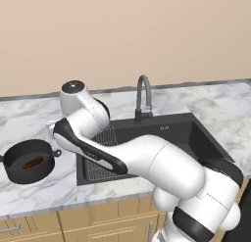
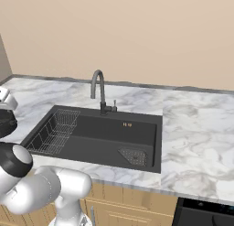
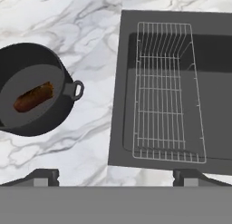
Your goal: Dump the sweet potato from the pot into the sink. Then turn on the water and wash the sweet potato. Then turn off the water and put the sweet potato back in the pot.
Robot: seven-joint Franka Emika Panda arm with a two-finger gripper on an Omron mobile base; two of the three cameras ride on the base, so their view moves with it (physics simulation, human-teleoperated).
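The round black two-handled pot (image 3: 31, 95), holding the reddish-brown sweet potato (image 3: 34, 97), sits left of the wide-open, empty gripper (image 3: 115, 177); the dark recessed sink (image 3: 118, 82) lies right.

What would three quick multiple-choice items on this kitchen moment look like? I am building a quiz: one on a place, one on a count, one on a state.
1. Where is the sweet potato?
A. in the pot
B. in the sink
C. on the counter

2. How many loop handles of the pot show in the hand view?
A. none
B. one
C. three

3. How do the fingers stand?
A. shut on the pot
B. shut on nothing
C. open

Key: 1 A, the lump lies on the pot's floor; 2 B, one loop faces the sink; 3 C, the tips stand far apart.
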